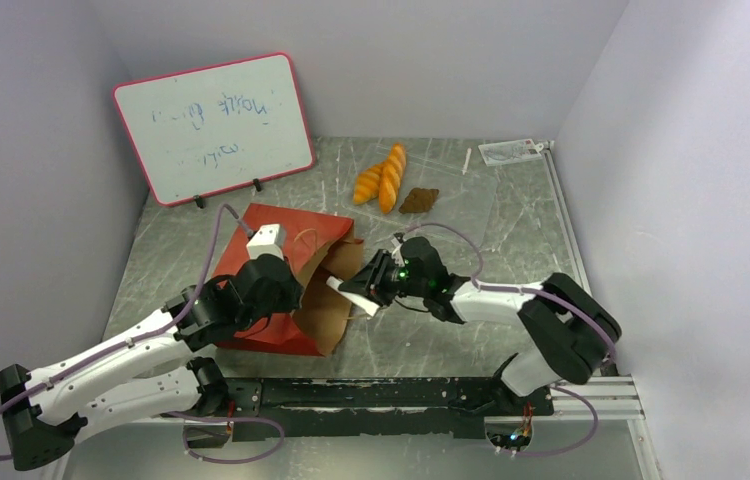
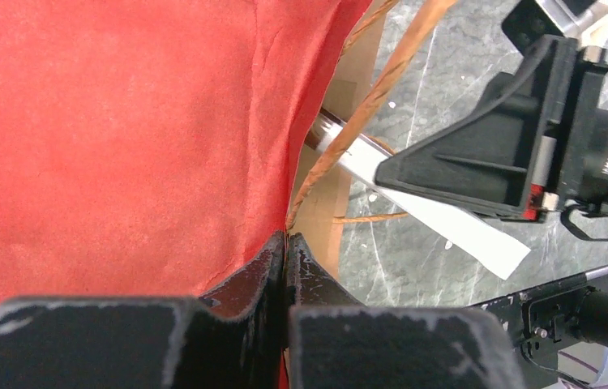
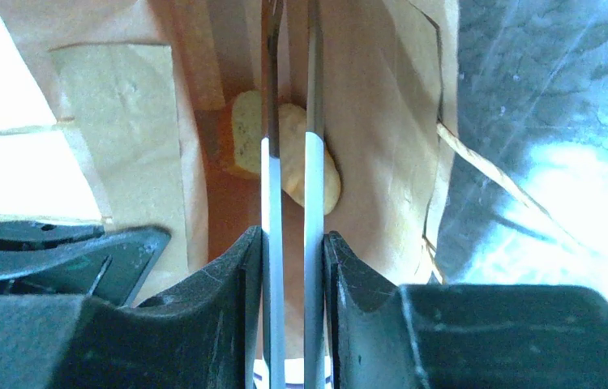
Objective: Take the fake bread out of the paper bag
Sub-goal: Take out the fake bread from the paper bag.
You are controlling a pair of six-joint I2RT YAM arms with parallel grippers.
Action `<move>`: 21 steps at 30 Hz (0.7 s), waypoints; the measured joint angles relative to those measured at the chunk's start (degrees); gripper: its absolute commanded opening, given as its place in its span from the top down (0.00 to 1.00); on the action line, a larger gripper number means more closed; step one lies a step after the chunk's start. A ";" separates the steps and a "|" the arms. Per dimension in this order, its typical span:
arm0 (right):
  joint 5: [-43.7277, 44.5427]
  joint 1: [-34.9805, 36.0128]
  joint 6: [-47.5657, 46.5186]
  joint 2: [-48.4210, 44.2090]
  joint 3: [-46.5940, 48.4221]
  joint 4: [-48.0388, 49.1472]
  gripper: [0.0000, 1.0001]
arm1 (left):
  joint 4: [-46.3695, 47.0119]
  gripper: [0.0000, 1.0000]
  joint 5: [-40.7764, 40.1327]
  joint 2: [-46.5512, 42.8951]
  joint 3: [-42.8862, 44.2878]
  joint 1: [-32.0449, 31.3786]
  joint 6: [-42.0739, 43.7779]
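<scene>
The red paper bag (image 1: pixel 269 228) lies on its side, its brown mouth facing right. My left gripper (image 1: pixel 294 298) is shut on the bag's rim, pinching the red paper edge (image 2: pixel 287 243). My right gripper (image 1: pixel 371 284) is shut on long thin metal tweezers (image 3: pixel 289 170), which reach into the bag. A pale piece of fake bread (image 3: pixel 327 177) lies deep inside, behind the tweezer arms; whether they touch it I cannot tell. Two golden-orange loaves (image 1: pixel 392 176) and a dark brown piece (image 1: pixel 418 200) lie on the table behind the bag.
A whiteboard (image 1: pixel 213 125) leans on the back left wall. A small clear packet (image 1: pixel 511 150) lies at the back right corner. The bag's looped handles (image 2: pixel 374 89) hang at its mouth. A black rail (image 1: pixel 401 395) runs along the near edge.
</scene>
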 measured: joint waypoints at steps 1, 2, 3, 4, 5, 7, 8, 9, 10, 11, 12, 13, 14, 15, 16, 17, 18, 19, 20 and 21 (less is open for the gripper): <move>0.04 -0.13 -0.24 -1.40 -0.48 -0.83 1.00 | 0.04 0.93 -0.37 -0.07 0.00 -0.20 -0.17; 0.11 -0.24 -0.37 -1.97 -0.61 -1.20 1.00 | 0.04 0.93 -0.57 -0.22 0.00 -0.22 -0.28; 0.15 -0.28 -0.66 -2.86 -0.68 -1.84 1.00 | 0.09 0.93 -0.74 -0.50 0.00 -0.24 -0.37; 0.17 -0.33 -0.96 -3.43 -0.68 -2.29 1.00 | 0.20 0.93 -0.85 -0.90 0.00 -0.26 -0.37; 0.17 -0.35 -1.38 -4.17 -0.68 -2.78 1.00 | 0.44 0.93 -0.90 -1.55 -0.02 -0.31 -0.33; 0.20 -0.35 -1.90 -4.96 -0.63 -3.23 1.00 | 1.01 0.93 -0.92 -2.84 -0.04 -0.37 0.07; 0.17 -0.35 -2.21 -5.16 -0.59 -3.50 1.00 | 1.33 0.93 -0.90 -3.58 -0.04 -0.39 0.39; 0.15 -0.35 -2.43 -5.20 -0.59 -3.61 0.99 | 1.79 0.93 -0.81 -4.31 -0.04 -0.42 0.87; 0.15 -0.37 -2.56 -5.20 -0.59 -3.80 0.99 | 2.43 0.93 -0.46 -4.83 -0.07 -0.44 1.42; 0.15 -0.35 -2.58 -5.18 -0.59 -3.96 0.99 | 3.08 0.93 0.09 -4.98 -0.07 -0.44 2.05; 0.15 -0.35 -2.58 -5.18 -0.59 -4.09 0.99 | 3.74 0.93 0.72 -4.92 -0.07 -0.46 2.71; 0.13 -0.35 -2.58 -5.16 -0.59 -4.04 0.98 | 4.59 0.93 1.81 -4.55 -0.07 -0.46 3.63; 0.09 -0.37 -2.56 -5.09 -0.59 -3.93 0.97 | 5.27 0.93 2.75 -4.15 -0.07 -0.46 4.37; 0.02 -0.37 -2.56 -4.96 -0.59 -3.74 0.95 | 6.25 0.93 4.35 -3.37 -0.07 -0.46 5.40; -0.04 -0.35 -2.56 -4.85 -0.57 -3.65 0.93 | 6.97 0.93 5.81 -2.47 -0.04 -0.48 6.27; -0.07 -0.35 -2.60 -4.81 -0.55 -3.74 0.91 | 7.50 0.93 6.97 -1.49 -0.04 -0.57 7.06; -0.04 -0.35 -2.78 -4.81 -0.35 -4.11 0.88 | 7.80 0.93 8.04 -0.57 -0.02 -0.63 7.65; 0.02 -0.35 -2.99 -4.81 0.00 -4.63 0.87 | 7.82 0.93 9.05 0.24 -0.02 -0.83 8.33; 0.13 -0.35 -3.28 -4.81 0.44 -5.09 0.85 | 7.80 0.93 9.94 0.72 -0.02 -1.03 8.96; 0.24 -0.35 -3.58 -4.85 0.81 -5.51 0.84 | 7.74 0.93 10.38 0.85 -0.02 -1.25 9.33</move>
